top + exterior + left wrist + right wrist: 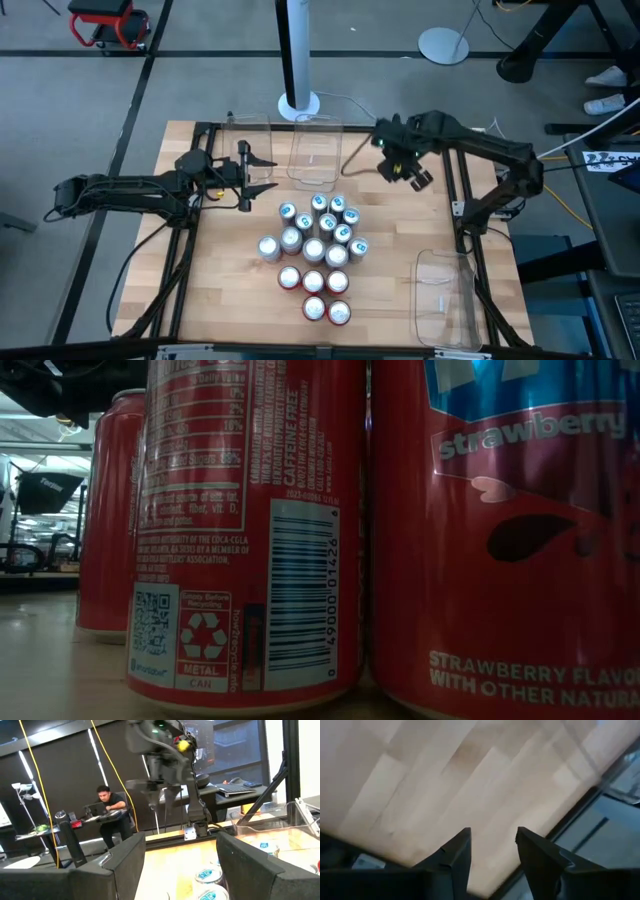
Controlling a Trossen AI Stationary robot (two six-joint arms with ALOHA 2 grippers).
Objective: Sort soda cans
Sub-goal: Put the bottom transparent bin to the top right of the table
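Observation:
The soda cans (315, 255) stand upright in a tight cluster at the table's middle. Teal-topped ones (328, 218) are at the far side, silver ones (300, 245) in the middle, and red ones (315, 295) nearest. The low view shows red cans (250, 530) up close, standing on their bases. My left gripper (270, 173) is open and empty, left of the cluster's far end, pointing toward the table's right; its wrist view (180, 855) looks over teal can tops (207, 876). My right gripper (410, 175) hovers open over bare wood right of the cluster's far end (492, 837).
Two clear plastic tubs sit at the far edge, one (250, 135) by my left gripper and one (315, 150) between the grippers. A third tub (445, 295) lies at the near right. A person (112, 815) sits at a desk beyond the table.

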